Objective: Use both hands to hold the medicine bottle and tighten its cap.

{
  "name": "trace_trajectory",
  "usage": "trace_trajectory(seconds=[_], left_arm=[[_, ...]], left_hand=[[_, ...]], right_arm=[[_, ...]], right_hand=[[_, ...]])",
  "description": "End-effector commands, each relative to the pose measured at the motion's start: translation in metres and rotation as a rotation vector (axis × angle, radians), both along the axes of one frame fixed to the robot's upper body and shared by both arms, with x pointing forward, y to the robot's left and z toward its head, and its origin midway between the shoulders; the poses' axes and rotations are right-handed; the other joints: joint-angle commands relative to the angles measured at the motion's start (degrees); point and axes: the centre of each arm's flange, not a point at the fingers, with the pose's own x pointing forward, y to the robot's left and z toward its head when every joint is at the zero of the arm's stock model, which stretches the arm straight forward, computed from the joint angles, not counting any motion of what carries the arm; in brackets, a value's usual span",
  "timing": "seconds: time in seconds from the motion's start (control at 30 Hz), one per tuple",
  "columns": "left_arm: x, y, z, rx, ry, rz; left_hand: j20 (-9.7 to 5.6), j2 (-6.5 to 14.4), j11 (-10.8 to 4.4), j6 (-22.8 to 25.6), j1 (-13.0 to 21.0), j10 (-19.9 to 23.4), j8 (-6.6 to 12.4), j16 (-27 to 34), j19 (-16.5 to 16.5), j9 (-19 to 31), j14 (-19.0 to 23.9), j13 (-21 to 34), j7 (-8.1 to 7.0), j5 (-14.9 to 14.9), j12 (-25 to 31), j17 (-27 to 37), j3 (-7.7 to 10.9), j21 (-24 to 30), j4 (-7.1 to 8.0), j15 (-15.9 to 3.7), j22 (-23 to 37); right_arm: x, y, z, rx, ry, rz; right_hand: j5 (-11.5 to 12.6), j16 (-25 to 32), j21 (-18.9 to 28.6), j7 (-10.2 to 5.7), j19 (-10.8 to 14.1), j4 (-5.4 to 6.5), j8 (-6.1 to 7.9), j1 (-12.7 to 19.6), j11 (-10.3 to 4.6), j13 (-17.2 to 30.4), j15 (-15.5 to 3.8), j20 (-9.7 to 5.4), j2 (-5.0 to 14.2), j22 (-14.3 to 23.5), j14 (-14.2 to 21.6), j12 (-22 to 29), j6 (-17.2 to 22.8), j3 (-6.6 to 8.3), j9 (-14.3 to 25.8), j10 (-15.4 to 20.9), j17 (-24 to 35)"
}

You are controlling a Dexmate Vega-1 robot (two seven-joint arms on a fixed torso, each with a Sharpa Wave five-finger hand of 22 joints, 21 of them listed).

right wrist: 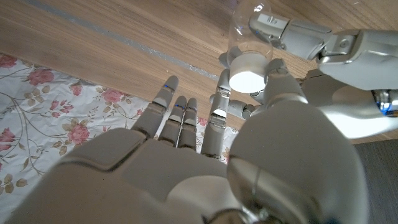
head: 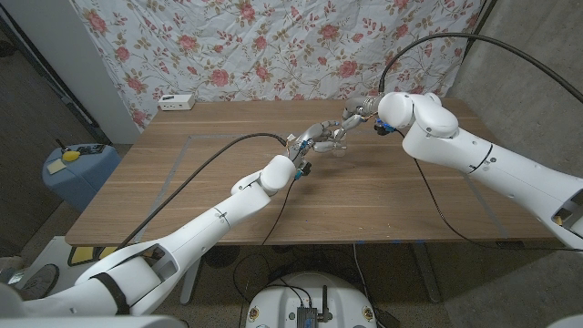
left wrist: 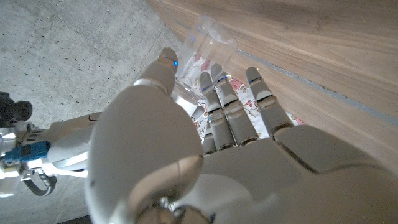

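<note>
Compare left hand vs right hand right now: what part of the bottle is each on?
The left hand wraps the clear body of the medicine bottle, thumb on one side and fingers on the other; the right hand pinches the white cap. The left arm reaches in low and long, while the right arm bends in from the far side. Both hold the bottle above the table.

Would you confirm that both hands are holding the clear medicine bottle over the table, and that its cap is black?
Not quite: the cap is white, as the right wrist view shows. The rest holds: the left hand grips the clear medicine bottle while the right hand has its fingers on the cap, both over the table.
</note>
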Motion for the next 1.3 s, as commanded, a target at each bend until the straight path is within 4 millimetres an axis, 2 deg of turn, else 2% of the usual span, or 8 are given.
trace_trajectory(seconds=[0.03, 0.3, 0.57, 0.93, 1.3], left_arm=[[0.0003, -0.0013, -0.0013, -0.003, 0.002, -0.002], [-0.0003, -0.0013, -0.0011, -0.003, 0.003, -0.003], [-0.0007, -0.0003, -0.0004, -0.001, 0.001, -0.005], [-0.0001, 0.0005, -0.0005, -0.004, 0.001, -0.007], [0.0006, 0.0017, -0.0011, -0.007, 0.003, -0.004]], left_hand=[[0.13, 0.7, -6.41, 0.0, -0.3, 6.4, -0.07, 0.3, 0.0, 0.1, 0.0, 0.1, -0.28, 0.2, 0.3, 0.2, 2.06, 0.2, 2.11, -2.90, 0.1], [0.12, 0.7, -6.51, 0.0, -0.3, 6.4, -0.08, 0.3, -0.1, 0.1, 0.0, 0.1, -0.34, 0.2, 0.3, 0.2, 2.11, 0.2, 2.09, -2.76, 0.1], [0.11, 0.7, -6.50, 0.0, -0.3, 6.5, -0.10, 0.3, -0.1, 0.1, 0.0, 0.1, -0.49, 0.2, 0.4, 0.2, 2.15, 0.2, 2.06, -2.95, 0.1], [0.10, 0.8, -6.39, 0.0, -0.3, 6.4, -0.08, 0.3, -0.1, 0.1, -0.1, 0.1, -0.50, 0.2, 0.3, 0.2, 2.19, 0.2, 2.01, -2.85, 0.1], [0.08, 0.7, -6.50, -0.1, -0.3, 6.3, -0.12, 0.2, -0.2, 0.1, -0.2, 0.1, -0.54, 0.2, 0.3, 0.2, 2.23, 0.1, 1.95, -2.84, 0.1]], right_arm=[[0.0010, -0.0006, -0.0033, -0.003, -0.013, -0.018], [0.0010, 0.0013, -0.0063, -0.020, -0.035, -0.036], [0.0005, 0.0036, -0.0096, -0.044, -0.054, -0.066], [-0.0013, 0.0051, -0.0107, -0.025, -0.082, -0.064], [0.0003, 0.0070, -0.0131, 0.001, -0.111, -0.072]], right_hand=[[-0.1, 0.4, 0.6, -0.84, 1.1, 0.60, 0.69, -0.3, -0.19, 0.1, -0.52, -0.37, 0.51, 0.1, 1.1, 0.5, 2.7, 0.35, 0.0, 1.3, 0.3], [-0.2, 0.9, 0.8, -1.67, 2.4, 1.49, 1.55, -2.2, -0.64, 0.1, -1.03, -0.62, 0.70, 0.1, 2.7, 0.7, 6.0, -0.07, -0.5, 3.4, 0.6], [-0.3, 1.1, 0.7, -1.59, 3.1, 2.27, 2.16, -4.2, -0.82, 0.1, -1.72, -0.97, 0.86, 0.1, 3.5, 0.7, 8.4, -0.61, -0.8, 4.5, 0.8], [-0.3, 1.7, 1.0, -1.51, 5.2, 2.91, 3.48, -7.1, -1.41, 0.0, -2.94, -1.67, 0.76, 0.2, 6.0, 1.0, 13.9, -1.66, -1.5, 7.9, 0.8], [-0.4, 2.3, 1.2, -1.94, 6.5, 3.34, 4.18, -9.0, -1.46, -0.1, -3.81, -2.06, 0.98, 0.3, 8.0, 1.3, 17.4, -2.37, -1.9, 10.5, 0.8]])
